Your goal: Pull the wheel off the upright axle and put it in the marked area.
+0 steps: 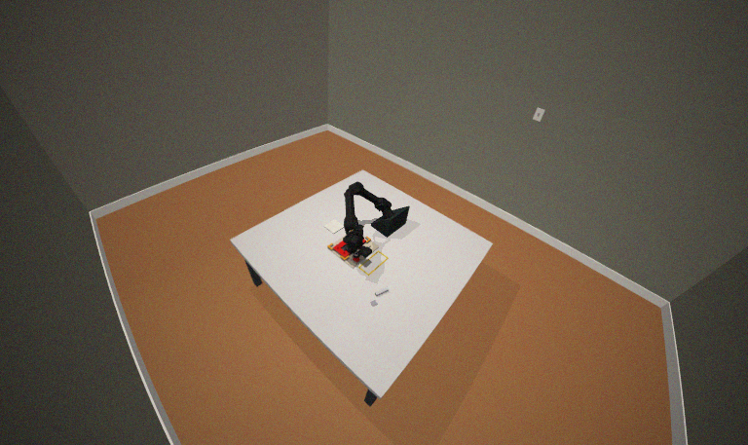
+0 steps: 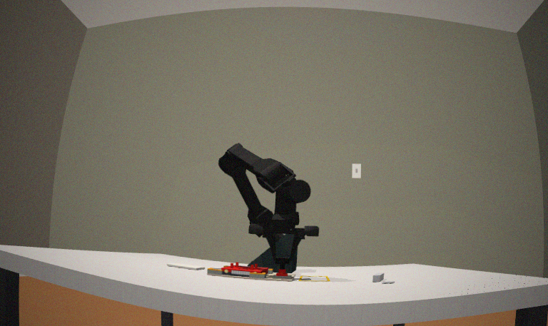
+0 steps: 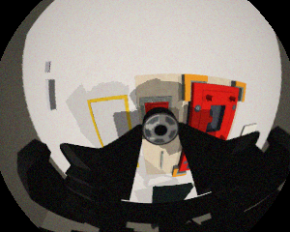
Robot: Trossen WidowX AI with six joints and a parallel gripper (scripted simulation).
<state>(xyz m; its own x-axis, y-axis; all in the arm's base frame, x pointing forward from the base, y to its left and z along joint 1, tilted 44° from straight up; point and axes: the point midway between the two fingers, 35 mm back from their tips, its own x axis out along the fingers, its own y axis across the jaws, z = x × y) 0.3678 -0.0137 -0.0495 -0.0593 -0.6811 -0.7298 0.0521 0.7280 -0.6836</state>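
Observation:
My gripper (image 3: 159, 127) (image 1: 362, 251) (image 2: 281, 265) points straight down at the right end of a beige board (image 2: 214, 271) (image 3: 159, 85). In the wrist view it is shut on the dark grey wheel (image 3: 159, 130), with one black finger on each side. A bit of the red axle base (image 3: 156, 104) (image 2: 281, 272) shows just behind the wheel. I cannot tell whether the wheel still sits on the axle. The marked area, a yellow outlined rectangle (image 3: 90, 108) (image 2: 315, 281) (image 1: 386, 258), lies on the table right beside the board and holds nothing.
A red block (image 3: 213, 110) (image 2: 242, 270) (image 1: 342, 247) with orange corners sits on the board. A small grey block (image 1: 381, 292) (image 2: 378, 277) (image 3: 52, 93) and a tiny grey piece (image 1: 373, 303) (image 2: 388, 282) lie beyond the marked area. A flat white plate (image 1: 333, 226) (image 2: 185, 266) lies behind the board.

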